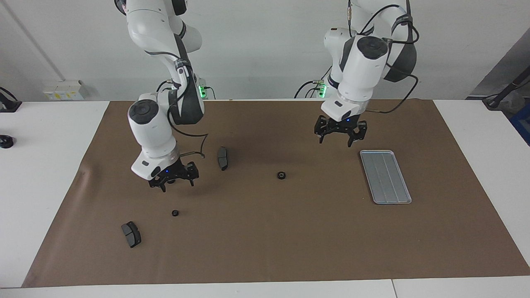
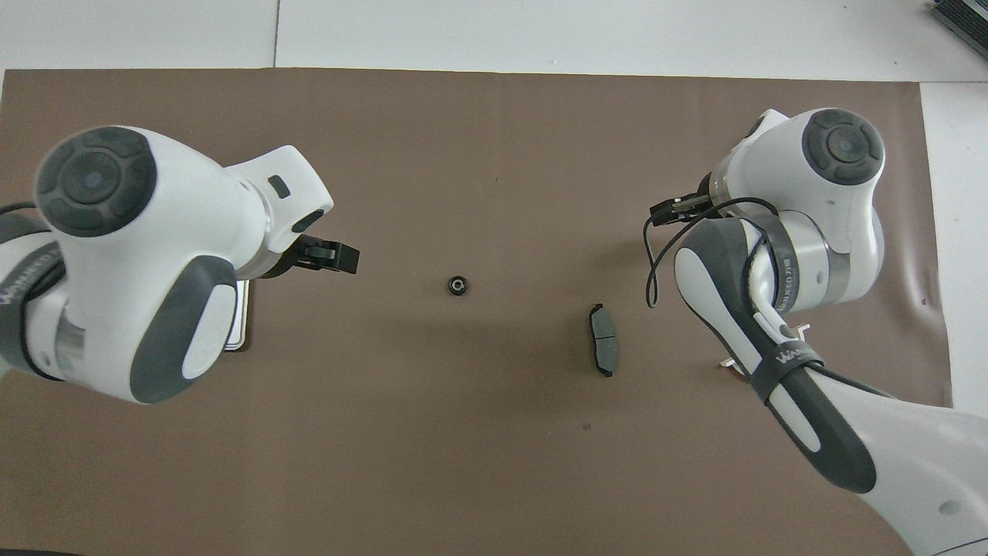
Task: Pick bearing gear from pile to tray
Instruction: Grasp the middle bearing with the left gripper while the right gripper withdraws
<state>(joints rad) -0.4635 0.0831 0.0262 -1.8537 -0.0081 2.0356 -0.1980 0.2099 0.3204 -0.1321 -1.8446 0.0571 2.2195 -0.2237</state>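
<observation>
While empty and spread wide, right gripper (image 1: 174,181) low over the mat (image 1: 265,240), left gripper (image 1: 336,134) raised beside the tray (image 1: 385,176).
</observation>
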